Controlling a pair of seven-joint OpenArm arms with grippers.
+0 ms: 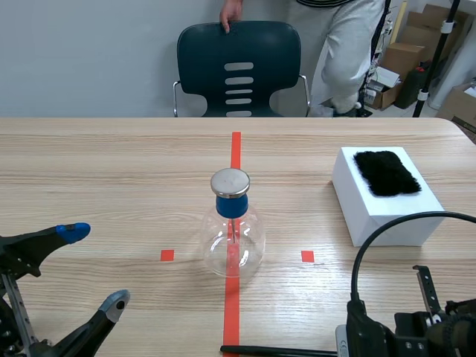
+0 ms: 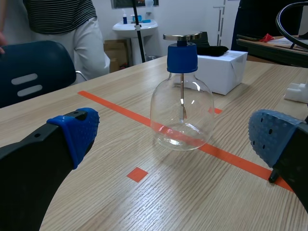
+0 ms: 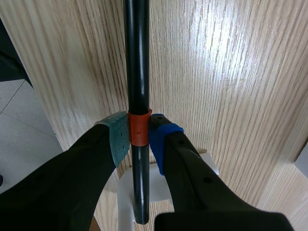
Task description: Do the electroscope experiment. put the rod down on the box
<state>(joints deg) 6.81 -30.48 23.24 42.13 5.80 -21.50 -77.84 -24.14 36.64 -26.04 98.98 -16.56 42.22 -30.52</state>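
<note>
The rod (image 3: 136, 57) is a slim, straight, glossy black stick with a narrow orange-red band (image 3: 139, 129) wrapped round it. The right pincer (image 3: 139, 139) is clamped on it exactly at that band, one grey-green pad (image 3: 115, 139) and one blue pad (image 3: 161, 137) pressing from either side. Most of the rod runs ahead of the fingers and a shorter end passes back between them. In the scene view it lies level and low along the near edge of the surface, its free tip reaching about as far as the red tape line. Whether it touches the wood cannot be told.

The box (image 1: 387, 223) is white and sits toward the right edge of the surface, well apart from the rod. A patch of black fur (image 1: 385, 172) lies on its top.

A clear glass flask (image 1: 233, 242) stands upright on the tape line at the middle of the surface. It has a blue stopper (image 1: 231, 206), a flat metal disc (image 1: 230, 181) on top and a thin metal stem (image 2: 182, 94) hanging inside.

The left pincer (image 1: 94, 266) is spread wide and holds nothing, low near the near left corner, with the flask ahead of it.

Beyond the far edge stands a dark chair (image 1: 238, 67), with a person (image 1: 349, 44) behind it resting a hand (image 1: 230, 15) on its back.
</note>
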